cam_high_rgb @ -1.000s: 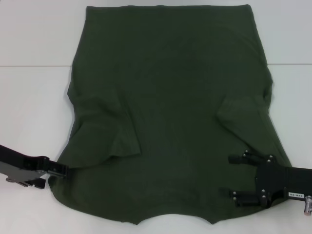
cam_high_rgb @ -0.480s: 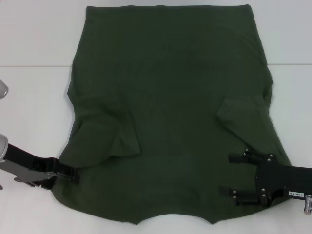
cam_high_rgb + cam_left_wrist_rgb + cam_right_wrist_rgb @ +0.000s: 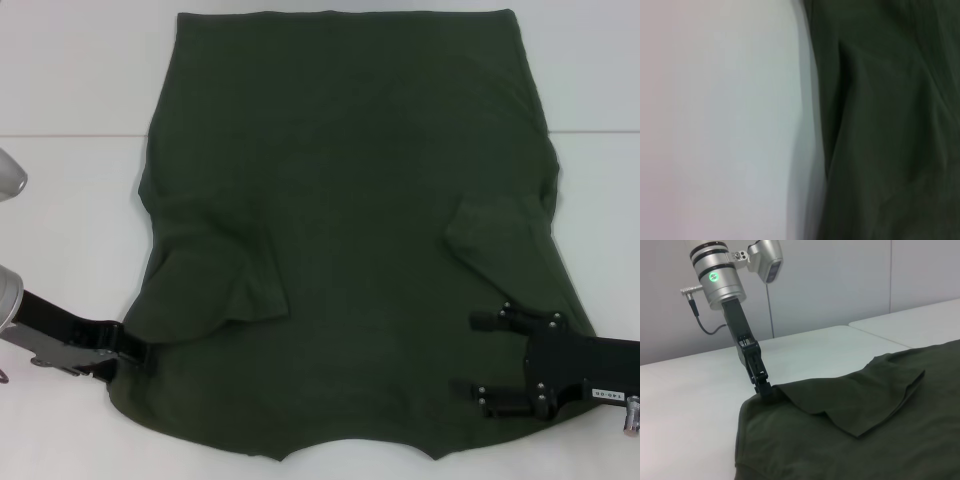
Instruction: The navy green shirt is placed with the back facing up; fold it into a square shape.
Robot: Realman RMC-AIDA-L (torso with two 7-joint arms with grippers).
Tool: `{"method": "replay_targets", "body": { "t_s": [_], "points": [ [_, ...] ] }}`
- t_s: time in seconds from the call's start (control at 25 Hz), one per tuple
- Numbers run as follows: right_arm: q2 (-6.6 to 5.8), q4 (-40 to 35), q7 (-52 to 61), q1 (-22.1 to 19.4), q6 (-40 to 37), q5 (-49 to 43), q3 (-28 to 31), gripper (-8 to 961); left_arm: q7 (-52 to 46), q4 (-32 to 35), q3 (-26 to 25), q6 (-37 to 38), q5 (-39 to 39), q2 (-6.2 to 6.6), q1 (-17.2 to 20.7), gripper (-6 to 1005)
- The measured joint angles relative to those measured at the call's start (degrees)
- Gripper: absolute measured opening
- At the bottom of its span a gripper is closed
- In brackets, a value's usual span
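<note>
The navy green shirt (image 3: 350,230) lies flat on the white table (image 3: 70,220), with both sleeves folded in over the body. It also shows in the left wrist view (image 3: 890,125) and the right wrist view (image 3: 850,440). My left gripper (image 3: 140,352) is at the shirt's near left edge, beside the folded left sleeve (image 3: 215,290). In the right wrist view its fingers are at the cloth edge, and the left gripper (image 3: 763,388) is still open but closing. My right gripper (image 3: 487,360) is open, over the shirt's near right part.
A seam in the table (image 3: 70,135) runs across behind the shirt's middle. Bare white table lies on both sides of the shirt. A pale wall (image 3: 830,280) stands behind the table in the right wrist view.
My left gripper has barely moved, staying at the shirt's near left edge. The right gripper and the shirt have stayed where they were.
</note>
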Motion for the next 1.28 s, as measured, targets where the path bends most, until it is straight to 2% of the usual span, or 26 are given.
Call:
{"method": "replay_targets", "body": {
  "t_s": [0.2,0.52,0.72,0.96,1.16,1.28],
  "points": [
    [-0.09,0.0,0.0,0.0,0.0,0.0,0.1,941,0.2,0.0,0.3,-0.1,0.0,-0.03,-0.1,704],
    [-0.07,0.0,0.0,0.0,0.0,0.0,0.1,941,-0.3,0.0,3.2,-0.9,0.1,-0.17,0.0,337],
    [-0.07,0.0,0.0,0.0,0.0,0.0,0.4,941,-0.4,0.0,3.8,-1.0,0.1,-0.27,0.0,291],
    [-0.07,0.0,0.0,0.0,-0.2,0.0,0.9,941,-0.2,3.2,6.4,-0.9,0.1,-1.54,0.5,235],
    [-0.07,0.0,0.1,0.0,-0.2,0.0,1.0,941,-0.5,3.3,6.7,-0.9,0.2,-1.48,0.6,189],
    [-0.07,0.0,0.1,0.0,-0.2,0.0,1.1,941,-0.2,3.3,6.7,-0.9,0.2,-1.47,0.6,119]
  ]
}}
